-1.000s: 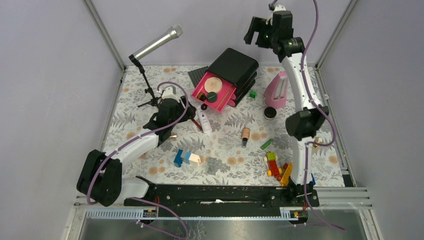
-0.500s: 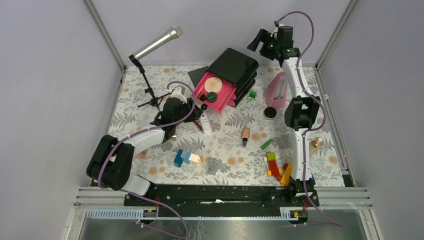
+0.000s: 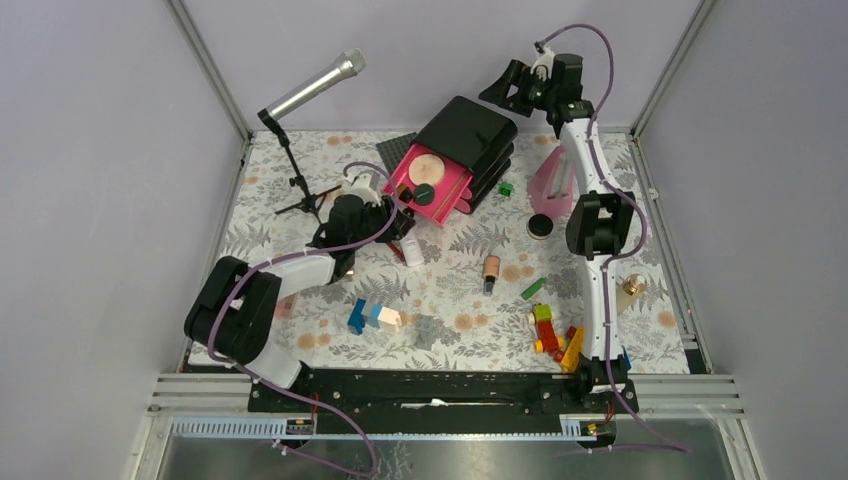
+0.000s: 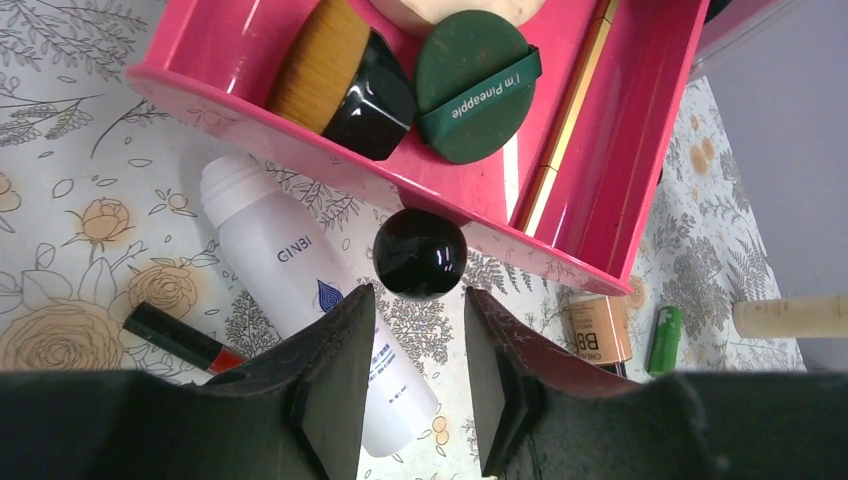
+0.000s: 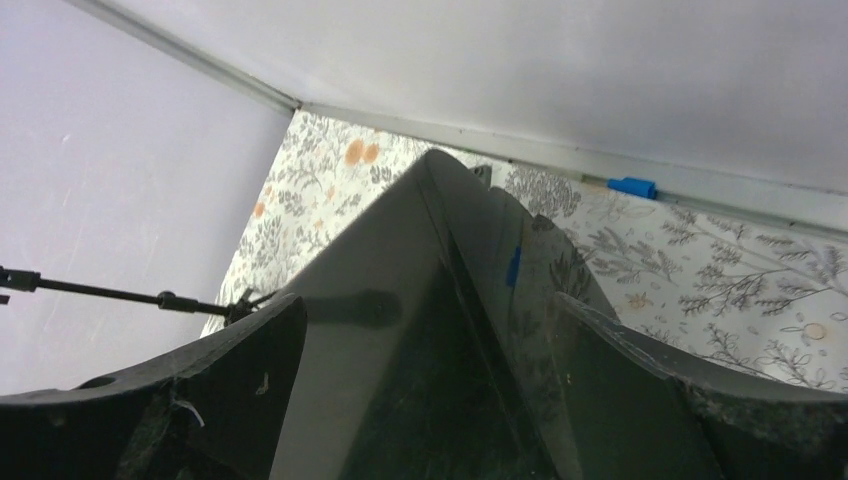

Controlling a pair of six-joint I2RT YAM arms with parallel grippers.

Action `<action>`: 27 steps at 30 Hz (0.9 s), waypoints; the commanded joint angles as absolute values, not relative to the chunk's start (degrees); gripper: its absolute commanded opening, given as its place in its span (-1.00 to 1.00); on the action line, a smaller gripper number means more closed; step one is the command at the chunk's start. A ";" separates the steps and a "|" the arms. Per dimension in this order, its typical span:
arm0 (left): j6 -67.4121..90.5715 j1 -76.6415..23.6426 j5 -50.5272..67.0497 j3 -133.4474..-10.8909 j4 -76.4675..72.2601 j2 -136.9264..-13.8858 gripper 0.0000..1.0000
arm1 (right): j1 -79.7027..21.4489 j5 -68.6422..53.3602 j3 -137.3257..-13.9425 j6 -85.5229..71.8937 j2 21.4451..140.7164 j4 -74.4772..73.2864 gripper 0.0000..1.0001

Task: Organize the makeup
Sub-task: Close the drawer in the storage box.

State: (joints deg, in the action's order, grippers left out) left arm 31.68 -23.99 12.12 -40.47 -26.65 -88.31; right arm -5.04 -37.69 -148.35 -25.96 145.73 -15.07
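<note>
Left gripper (image 4: 420, 300): jaws partly apart, holding nothing.
Small black round piece (image 4: 419, 252): just ahead of the fingertips, in line with the gap.
Pink drawer (image 4: 650, 130): its front wall crosses the way directly behind that piece.
White tube (image 4: 300, 290): lies partly under the left finger (image 4: 335, 385).
Red pencil (image 4: 180, 340): further left.
Peach bottle (image 4: 597, 330): near, to the right.
Right gripper (image 5: 425, 300): jaws wide apart, empty, over the black organizer (image 5: 400, 230).

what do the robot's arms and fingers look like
Both the left arm and right arm have white links between bulky black joints, with a purple cable looping along each. The fingers are matte black, blunt wedge-shaped pads. No markings show.
</note>
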 commanded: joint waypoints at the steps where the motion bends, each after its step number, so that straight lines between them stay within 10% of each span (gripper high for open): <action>1: 30.55 -23.64 15.27 -41.01 -33.07 -89.62 -0.18 | -4.92 -45.43 -149.61 -27.33 148.08 -12.63 0.89; 27: 27.97 -23.73 18.43 -58.13 -32.40 -95.33 -0.38 | -5.01 -54.07 -145.16 -24.35 148.25 -13.99 0.41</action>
